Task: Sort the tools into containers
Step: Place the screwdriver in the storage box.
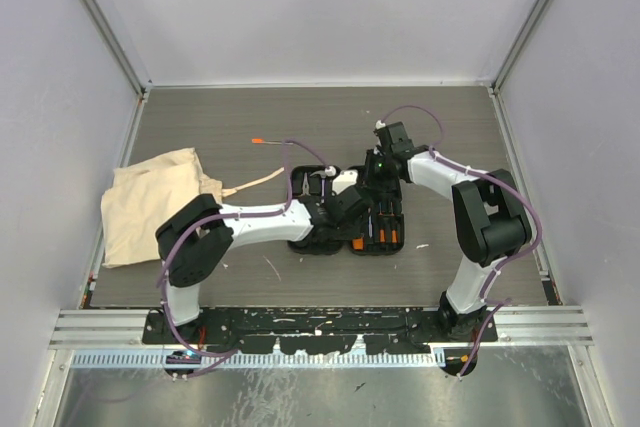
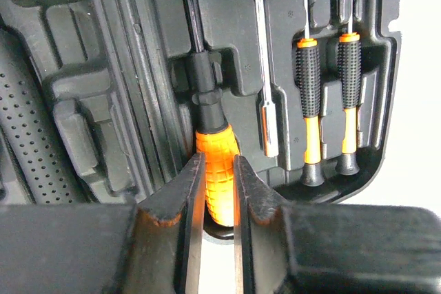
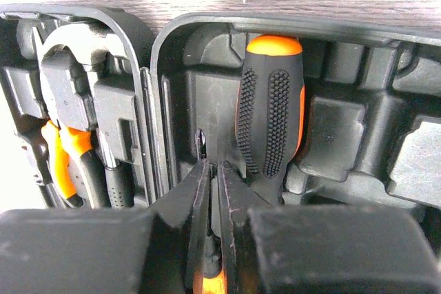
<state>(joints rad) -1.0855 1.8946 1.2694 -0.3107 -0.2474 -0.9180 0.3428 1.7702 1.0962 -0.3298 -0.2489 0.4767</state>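
The black tool case (image 1: 322, 245) lies open at mid-table. My left gripper (image 1: 345, 209) is over it, shut on the orange handle of a screwdriver (image 2: 215, 184) whose black shaft runs up along a moulded slot. My right gripper (image 1: 380, 192) grips the same screwdriver's shaft (image 3: 202, 144) from the far side, with the tip poking past its fingertips (image 3: 231, 170). A big black-and-orange screwdriver (image 3: 270, 115), the hammer (image 3: 76, 53) and the pliers (image 3: 62, 160) sit in slots. Two small screwdrivers (image 2: 308, 101) and a steel driver (image 2: 265, 80) lie seated. The beige bag (image 1: 155, 202) lies left.
A thin orange-tipped driver (image 1: 265, 142) lies on the table behind the case. A pale stick (image 1: 250, 185) lies between the bag and the case. Grey walls close in the table on the left, right and back.
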